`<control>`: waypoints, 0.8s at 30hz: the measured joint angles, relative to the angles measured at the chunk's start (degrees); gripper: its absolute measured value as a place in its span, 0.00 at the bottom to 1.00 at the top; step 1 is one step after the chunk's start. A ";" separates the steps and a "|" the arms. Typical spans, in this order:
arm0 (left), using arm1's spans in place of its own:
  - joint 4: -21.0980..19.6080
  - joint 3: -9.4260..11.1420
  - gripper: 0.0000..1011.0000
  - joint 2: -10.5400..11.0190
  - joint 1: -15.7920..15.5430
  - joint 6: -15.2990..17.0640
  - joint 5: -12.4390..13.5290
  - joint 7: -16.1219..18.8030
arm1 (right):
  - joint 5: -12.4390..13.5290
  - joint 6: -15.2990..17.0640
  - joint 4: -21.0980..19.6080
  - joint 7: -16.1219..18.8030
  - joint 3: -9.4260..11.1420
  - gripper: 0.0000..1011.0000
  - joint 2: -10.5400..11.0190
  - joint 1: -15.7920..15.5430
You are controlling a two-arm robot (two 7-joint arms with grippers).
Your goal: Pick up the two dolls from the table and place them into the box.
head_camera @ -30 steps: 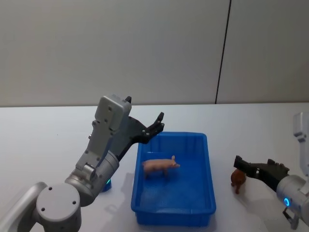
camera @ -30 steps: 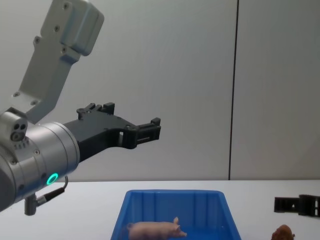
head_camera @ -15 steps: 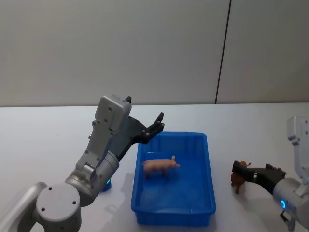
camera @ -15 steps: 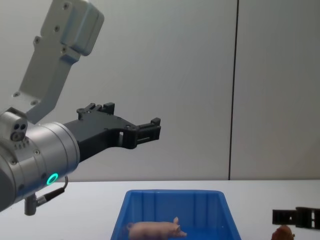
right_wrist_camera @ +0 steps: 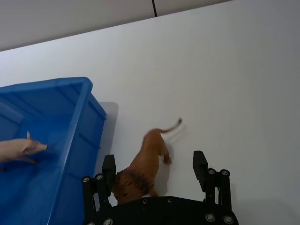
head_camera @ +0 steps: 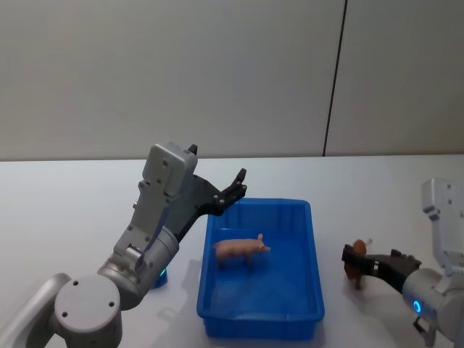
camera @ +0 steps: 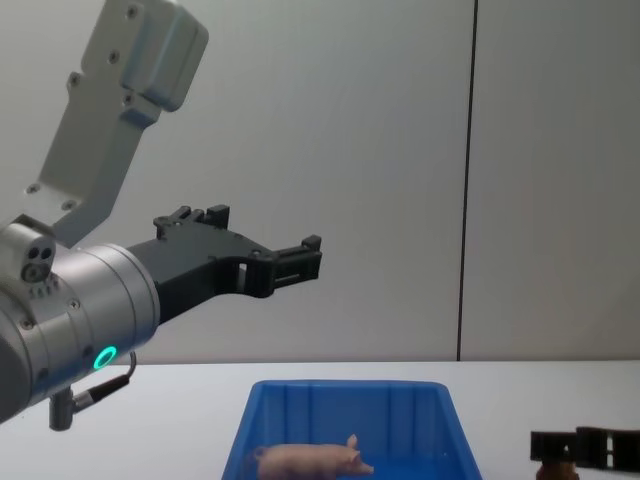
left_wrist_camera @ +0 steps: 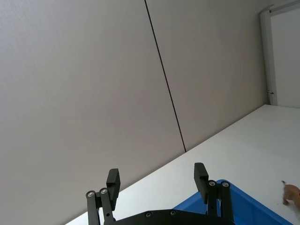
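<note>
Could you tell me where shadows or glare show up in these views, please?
Right wrist view: the box throws a soft grey shadow on the table beside its wall; the brown doll a fainter one. Head view: even light, no glare on the table.

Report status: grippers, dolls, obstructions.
Left gripper open, raised near box. Right gripper open, straddling brown doll on table. Pig in box. No obstruction seen.
</note>
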 joint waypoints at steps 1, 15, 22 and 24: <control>0.00 0.00 0.99 0.00 0.00 0.00 0.00 0.00 | -0.01 0.04 0.17 0.03 -0.02 0.99 -0.06 0.07; 0.00 0.00 0.99 0.00 0.00 0.00 0.00 0.00 | -0.07 0.75 2.62 0.51 -0.18 0.99 -1.07 1.15; 0.00 0.00 0.99 0.00 0.00 0.00 0.00 0.00 | -0.30 0.97 3.44 1.10 -0.24 0.99 -1.40 1.58; 0.00 0.00 0.99 0.00 0.00 0.00 0.00 0.00 | -0.50 1.13 3.67 1.48 -0.25 0.99 -1.45 1.76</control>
